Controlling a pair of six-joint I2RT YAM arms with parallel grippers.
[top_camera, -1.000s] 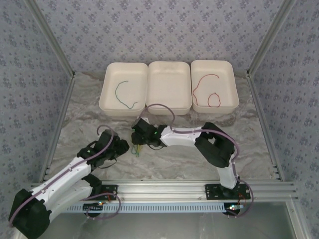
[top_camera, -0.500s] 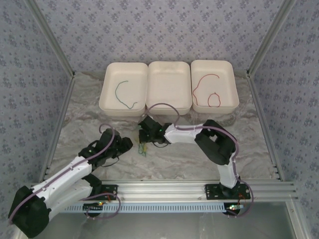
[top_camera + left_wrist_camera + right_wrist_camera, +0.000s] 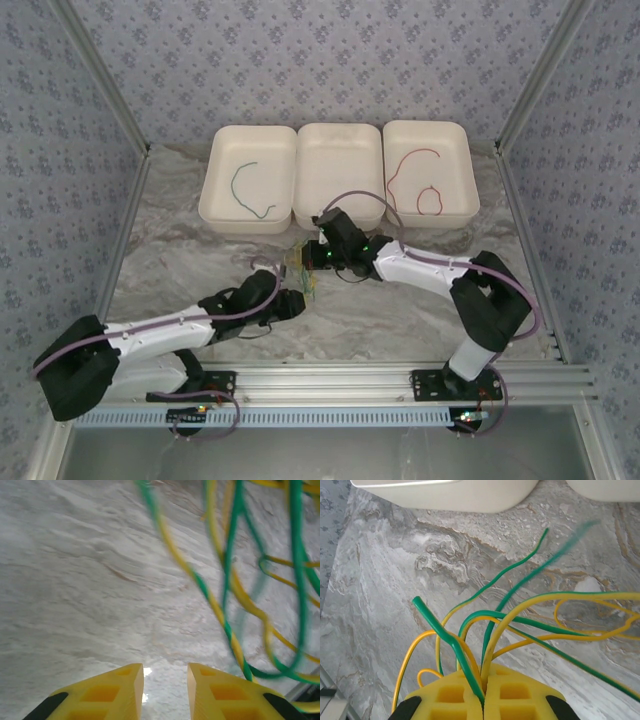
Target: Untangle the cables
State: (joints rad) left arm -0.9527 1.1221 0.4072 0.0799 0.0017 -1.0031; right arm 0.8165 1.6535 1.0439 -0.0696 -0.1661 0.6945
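Though lying loose on the marbled table [image 3: 180, 260] a second ago, now carried up and toward the trays: tangle of green and yellow cables [image 3: 520, 615], pinched in the right gripper [image 3: 484, 685]. Fingers there pressed tight together on several strands at once, having been partly spread a second back.

Shifted too, as seen from above: right gripper further right and nearer the middle white tray [image 3: 340, 150]; left gripper [image 3: 298, 300] swung in from the left, stretched out low, now just beside the tangle.

Through the left wrist camera, fingers a little apart, with nothing but bare table between them. Green and yellow strands hanging just ahead and to the right, one running down toward the outer edge of the right finger. Touching or not, cannot tell.

Meaning for the task: hold secured on one side, second hold not yet taken. Probably called for next: closing the left fingers on a single strand and drawing it away from the clamp. Risk there: several strands pinned together on the right, so as likely to tighten as to come free.

Already apart from the tangle: one green cable [image 3: 234, 185] in the left tray [image 3: 220, 150], two red cables [image 3: 400, 165] in the right tray [image 3: 455, 150]. Well along, then, with only the green-and-yellow knot left.
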